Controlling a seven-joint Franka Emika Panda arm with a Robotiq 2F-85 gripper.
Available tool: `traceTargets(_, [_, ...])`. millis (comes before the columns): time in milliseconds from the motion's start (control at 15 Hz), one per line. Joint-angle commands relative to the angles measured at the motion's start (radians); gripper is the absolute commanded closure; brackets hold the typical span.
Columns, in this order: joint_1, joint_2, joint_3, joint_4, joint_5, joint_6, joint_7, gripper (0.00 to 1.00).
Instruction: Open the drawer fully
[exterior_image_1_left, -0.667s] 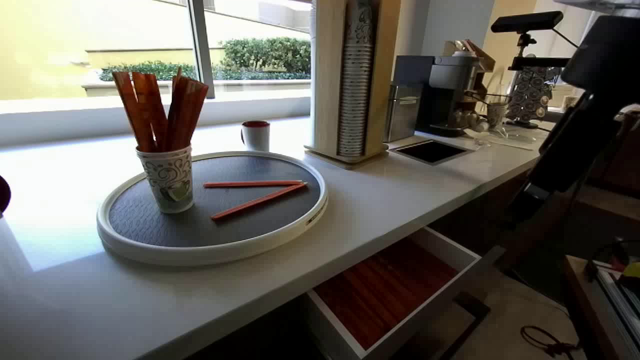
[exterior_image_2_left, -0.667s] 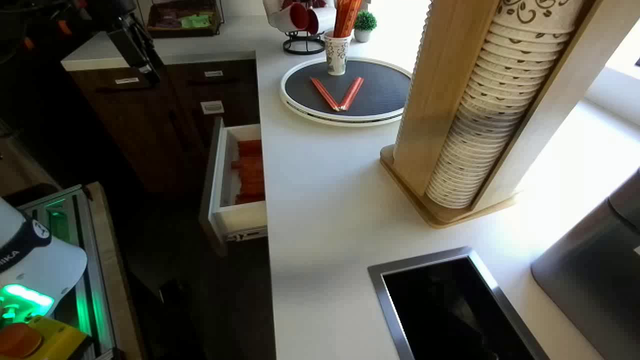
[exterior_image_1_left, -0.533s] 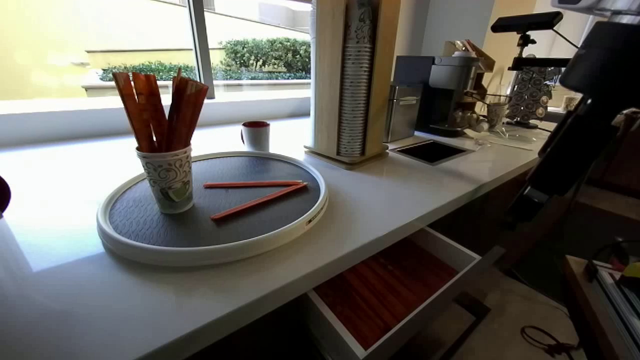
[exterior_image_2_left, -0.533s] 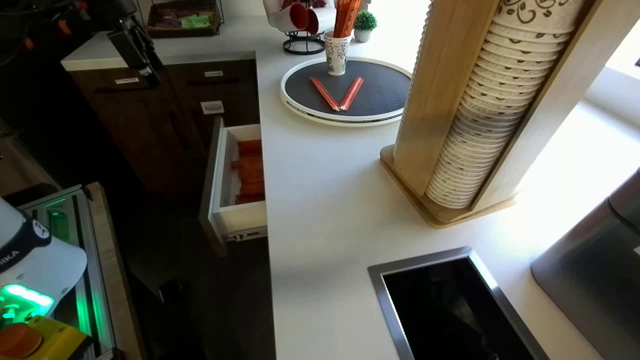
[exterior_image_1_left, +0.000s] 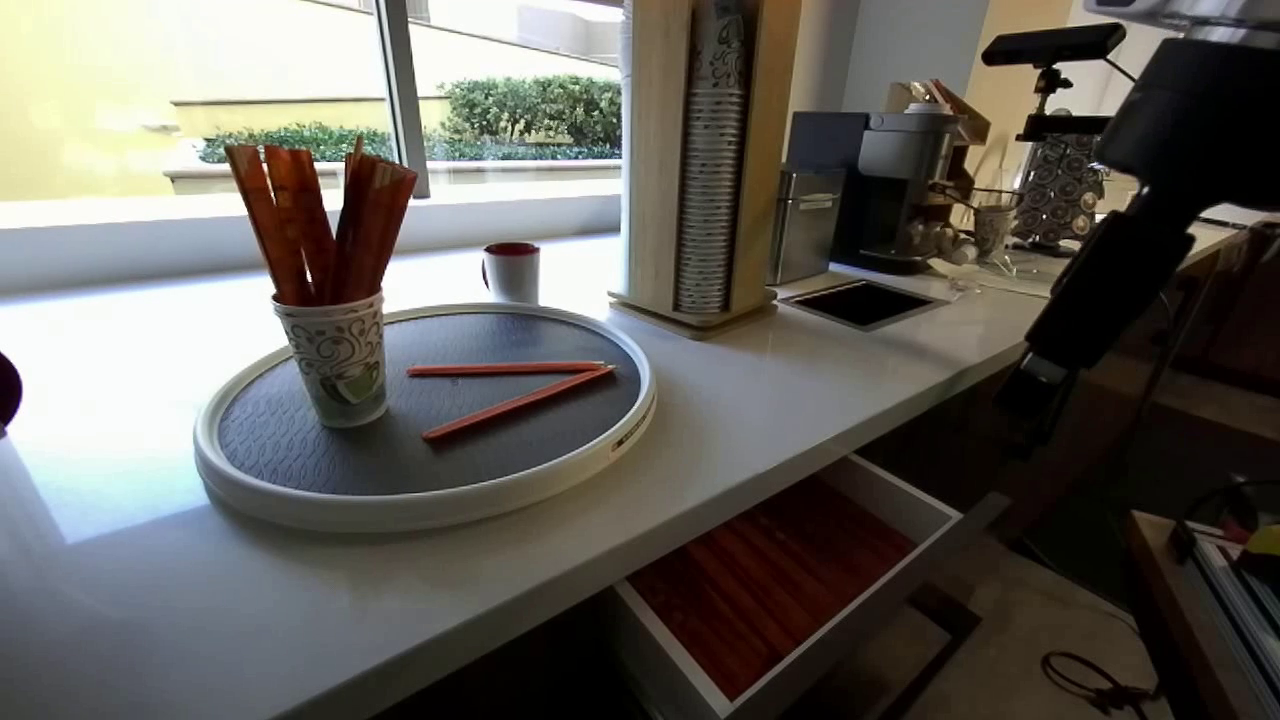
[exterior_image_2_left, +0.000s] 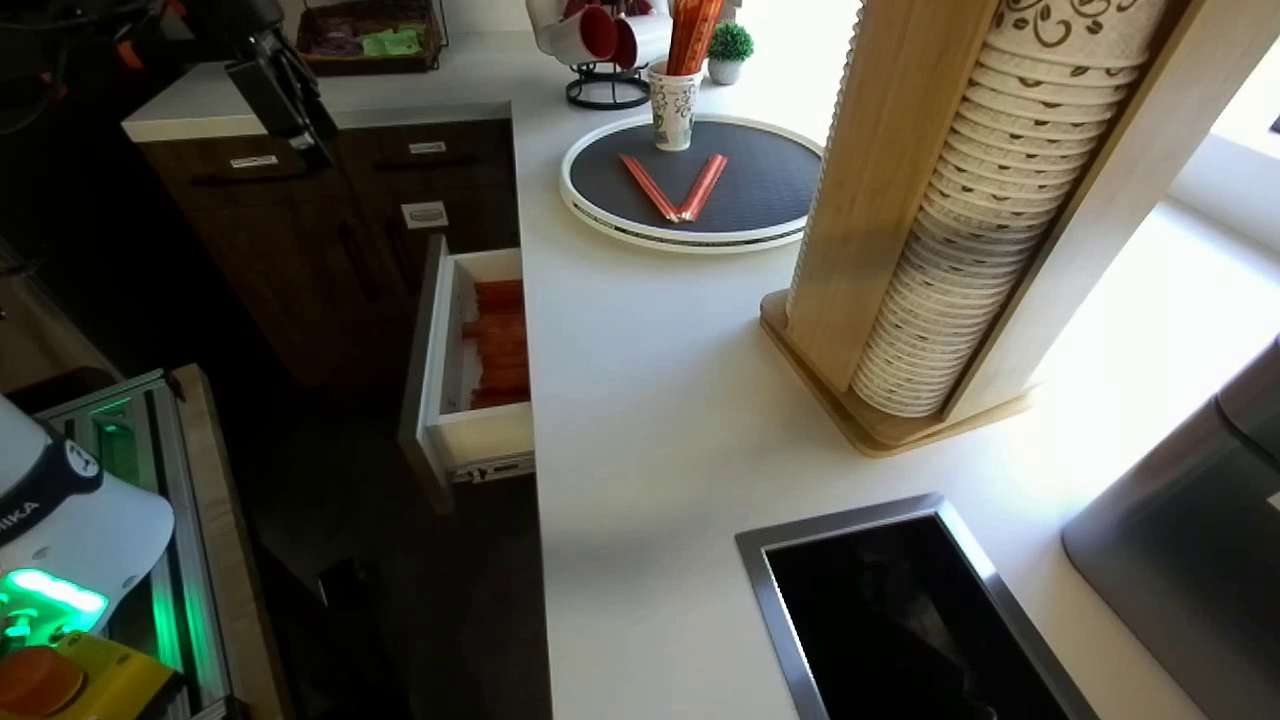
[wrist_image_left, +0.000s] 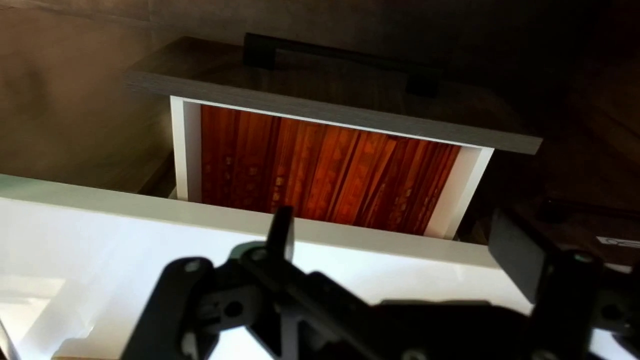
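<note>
The drawer is pulled out from under the counter, with white side walls and a dark wood front. Its white rim shows in both exterior views (exterior_image_1_left: 845, 615) (exterior_image_2_left: 432, 350) and in the wrist view (wrist_image_left: 462, 195). Its inside is reddish-brown and striped, and the counter edge hides its back part. A dark bar handle (wrist_image_left: 345, 54) sits on the drawer's front, also seen in an exterior view (exterior_image_1_left: 930, 670). My gripper (wrist_image_left: 394, 227) is open and empty, its fingers wide apart. It hangs above and apart from the drawer, touching nothing, in both exterior views (exterior_image_1_left: 1030, 405) (exterior_image_2_left: 312, 150).
The white counter (exterior_image_1_left: 720, 430) overhangs the drawer. On it stand a round grey tray (exterior_image_1_left: 490, 480) with a cup (exterior_image_1_left: 345, 375) of red-brown sticks, and a tall wooden cup holder (exterior_image_1_left: 650, 180). Dark cabinets (exterior_image_2_left: 270, 220) stand beyond the drawer. A cart (exterior_image_2_left: 215, 500) bears the robot base.
My gripper has shifted slightly toward the counter, to the left in an exterior view. The drawer has not moved.
</note>
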Motion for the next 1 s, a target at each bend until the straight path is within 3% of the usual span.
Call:
traceTargets(0, [-0.028, 0.076, -0.036, 0.001, -0.031, 0.100, -0.014, 0.00])
traceTargets(133, [-0.040, 0.128, -0.058, 0.001, -0.033, 0.180, -0.026, 0.00])
traceTargets(267, [-0.066, 0.196, -0.070, 0.001, -0.049, 0.283, -0.036, 0.26])
traceTargets(667, [-0.081, 0.433, -0.110, -0.001, -0.043, 0.484, -0.059, 0.72])
traceTargets(933, [-0.059, 0.552, -0.131, 0.007, -0.023, 0.483, -0.039, 1.00])
